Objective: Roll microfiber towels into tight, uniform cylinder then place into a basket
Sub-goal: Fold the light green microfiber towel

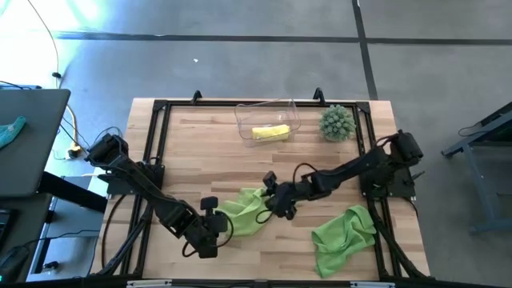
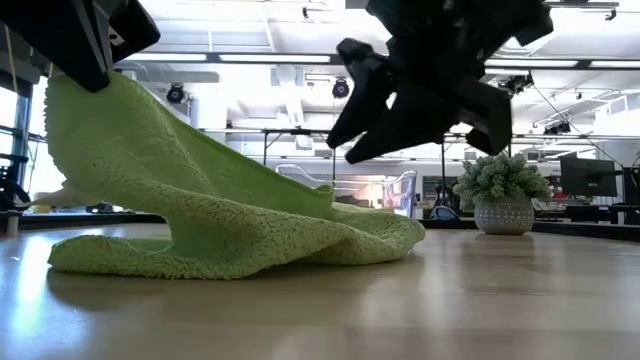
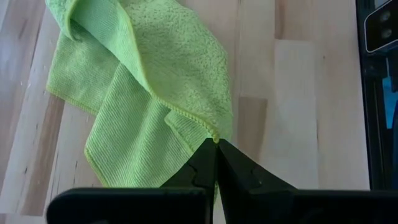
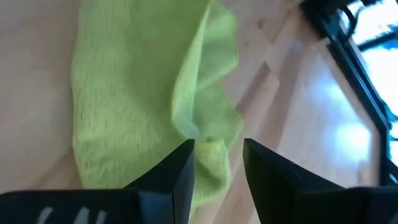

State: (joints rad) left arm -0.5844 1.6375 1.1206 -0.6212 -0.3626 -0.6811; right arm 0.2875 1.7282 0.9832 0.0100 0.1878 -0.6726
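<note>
The left pincer (image 3: 216, 144), clamped on a corner of the lime green towel (image 1: 244, 211), lifts that edge off the surface (image 1: 216, 148), probably to spread it for rolling, while the right pincer (image 4: 217, 155) hovers apart over its far end.

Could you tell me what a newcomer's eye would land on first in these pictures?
First, the lime green towel near the table's front middle, one corner pinched and lifted by the left gripper while the right gripper hangs open over its other end. Next, the second green towel crumpled at the front right. Then the rolled yellow towel in the clear basket at the back, beside the spiky plant.
</note>
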